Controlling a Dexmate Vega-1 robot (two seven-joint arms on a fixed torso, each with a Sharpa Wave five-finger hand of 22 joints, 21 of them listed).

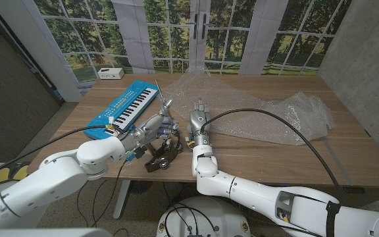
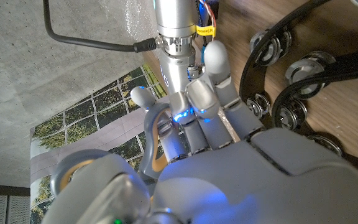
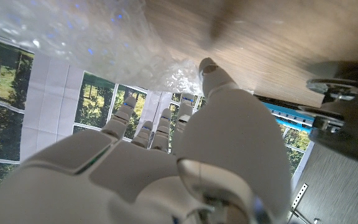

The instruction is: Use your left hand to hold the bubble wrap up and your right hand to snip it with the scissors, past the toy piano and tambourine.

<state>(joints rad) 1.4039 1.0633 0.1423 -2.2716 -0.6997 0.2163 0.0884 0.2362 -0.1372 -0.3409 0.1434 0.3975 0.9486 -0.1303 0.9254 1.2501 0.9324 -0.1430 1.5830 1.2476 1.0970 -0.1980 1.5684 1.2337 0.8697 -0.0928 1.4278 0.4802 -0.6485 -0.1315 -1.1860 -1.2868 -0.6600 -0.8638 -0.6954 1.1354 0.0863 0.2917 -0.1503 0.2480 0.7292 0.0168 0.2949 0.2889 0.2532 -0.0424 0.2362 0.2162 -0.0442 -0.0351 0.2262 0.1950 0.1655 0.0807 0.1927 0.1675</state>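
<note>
Risk: scissors sit in the left hand, handles visible in its fingers, yet the task wants them in the right. A handover this close to the right hand could drop them or snag the tambourine at 6 o'clock. Right hand holds nothing, fingers extended, at the edge of the bubble wrap, which spreads from centre to 3 o'clock. Toy piano at 10 o'clock. Wooden desk, a white box beyond its 10 o'clock corner; printed forest-window backdrop behind.
</note>
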